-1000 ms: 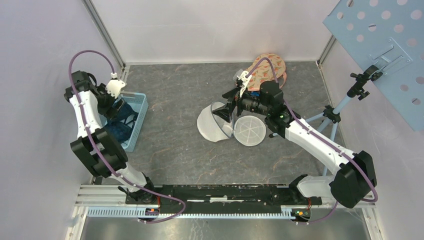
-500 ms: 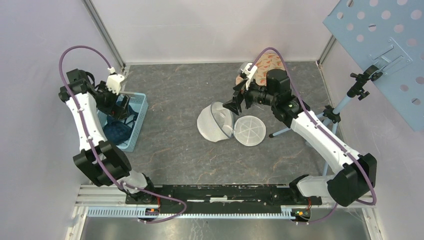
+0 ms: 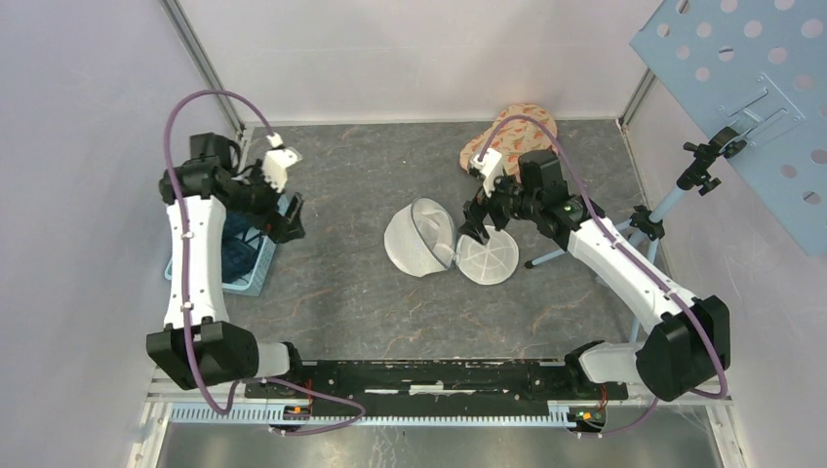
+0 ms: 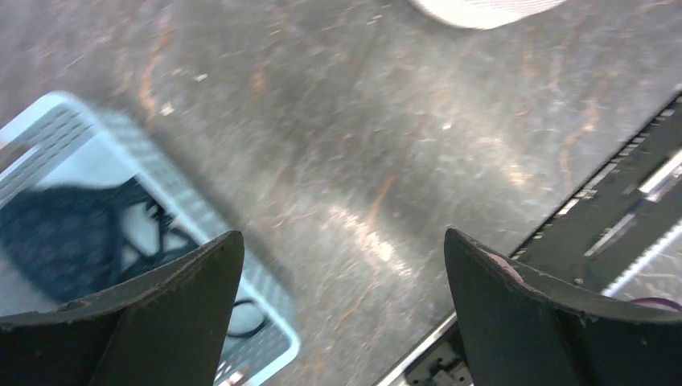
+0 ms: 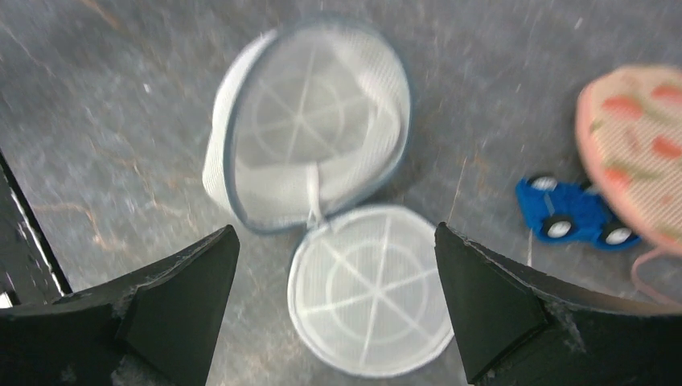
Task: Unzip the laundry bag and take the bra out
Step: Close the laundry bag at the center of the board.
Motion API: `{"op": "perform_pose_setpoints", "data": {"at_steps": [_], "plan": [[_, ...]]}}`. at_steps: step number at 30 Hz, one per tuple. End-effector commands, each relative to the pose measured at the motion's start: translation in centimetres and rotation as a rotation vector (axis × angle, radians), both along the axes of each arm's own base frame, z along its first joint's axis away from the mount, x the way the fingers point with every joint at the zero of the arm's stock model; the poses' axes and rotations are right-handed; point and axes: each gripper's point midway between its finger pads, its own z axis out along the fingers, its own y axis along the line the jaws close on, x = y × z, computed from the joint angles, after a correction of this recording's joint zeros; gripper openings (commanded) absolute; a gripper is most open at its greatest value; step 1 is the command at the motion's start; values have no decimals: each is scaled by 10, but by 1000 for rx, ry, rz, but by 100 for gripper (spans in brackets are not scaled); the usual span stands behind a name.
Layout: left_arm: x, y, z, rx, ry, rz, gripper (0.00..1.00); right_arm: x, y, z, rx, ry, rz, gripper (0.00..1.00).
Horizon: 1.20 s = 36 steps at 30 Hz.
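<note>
No text, label, brand, number or sign is coming through legibly in any view; the laundry bag (image 3: 414, 244), the basket (image 3: 246, 276) and the perforated panel (image 3: 722, 97) are showing no readable marks; both wrist views are coming through too blurred for any small print.

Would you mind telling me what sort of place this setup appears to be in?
Probably a robotics lab cell: plain white walls enclose a grey tabletop, a mounting rail lines the near edge, and a tripod stand stands alongside.
</note>
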Motion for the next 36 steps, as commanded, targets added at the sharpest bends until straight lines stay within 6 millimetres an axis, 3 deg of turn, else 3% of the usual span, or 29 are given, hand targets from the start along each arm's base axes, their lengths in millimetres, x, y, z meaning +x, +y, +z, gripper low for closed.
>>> {"op": "perform_pose_setpoints", "data": {"at_steps": [1, 4, 5, 10, 14, 22, 28, 36], "plan": [[-11, -56, 5, -167, 45, -34, 100, -16, -29, -37, -127, 36, -37, 98], [-2, -88, 6, -247, 26, -39, 100, -21, -47, -62, -186, 56, -69, 98], [-3, -107, 9, -277, 11, -86, 100, -21, -53, -69, -203, 62, -86, 98], [4, -165, 11, -293, -44, -157, 100, -20, -79, -90, -299, 78, -142, 98], [8, -191, 1, -256, -4, -195, 100, -14, -94, -101, -383, 104, -193, 98], [14, -202, 1, -308, -75, -124, 100, -1, -125, -119, -447, 173, -386, 92], [12, -201, 3, -305, -103, -112, 100, 4, -127, -134, -398, 237, -495, 83], [11, -194, 11, -291, -134, -83, 100, 6, -131, -161, -429, 294, -527, 62]]}}
